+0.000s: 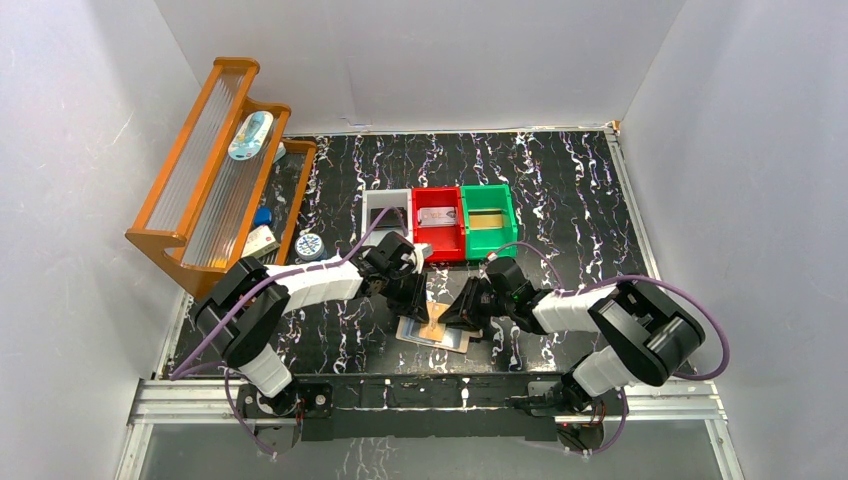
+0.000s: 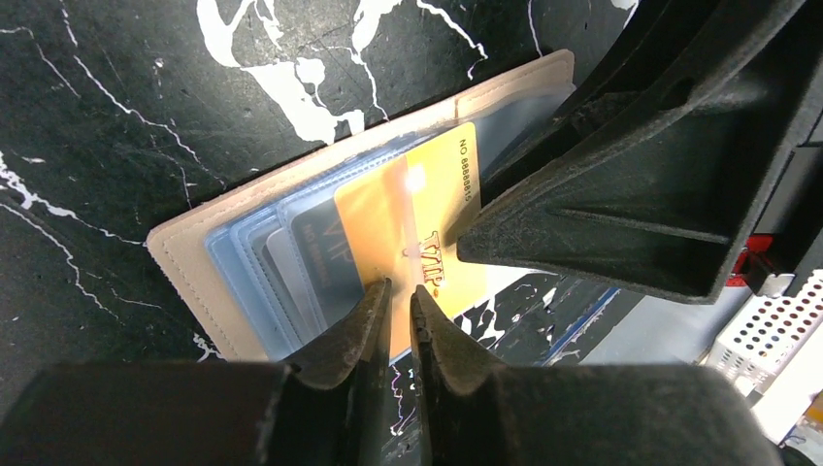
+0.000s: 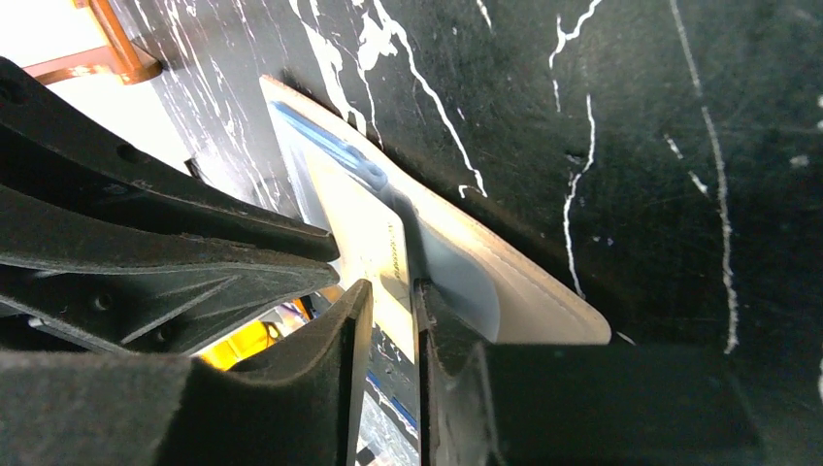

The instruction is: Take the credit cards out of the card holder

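Left gripper (image 2: 398,294) had its jaws set at a narrow slit, tips at the near edge of a yellow card (image 2: 408,209); whether they pinched it could not be told. Opposite it, the right gripper (image 3: 393,291) was slightly open around the same card, which stood edge-on between its fingers. Directly beneath both grippers, on the black marbled table (image 2: 107,116) between the two arms, lay the card holder (image 2: 180,262) — opened flat, inner face up. Its border was tan and leather-like; inside, pale blue glossy pockets (image 2: 243,267) overlapped in steps. The yellow card, printed VIP, projected from those pockets — tilted upward and partly clear of them.
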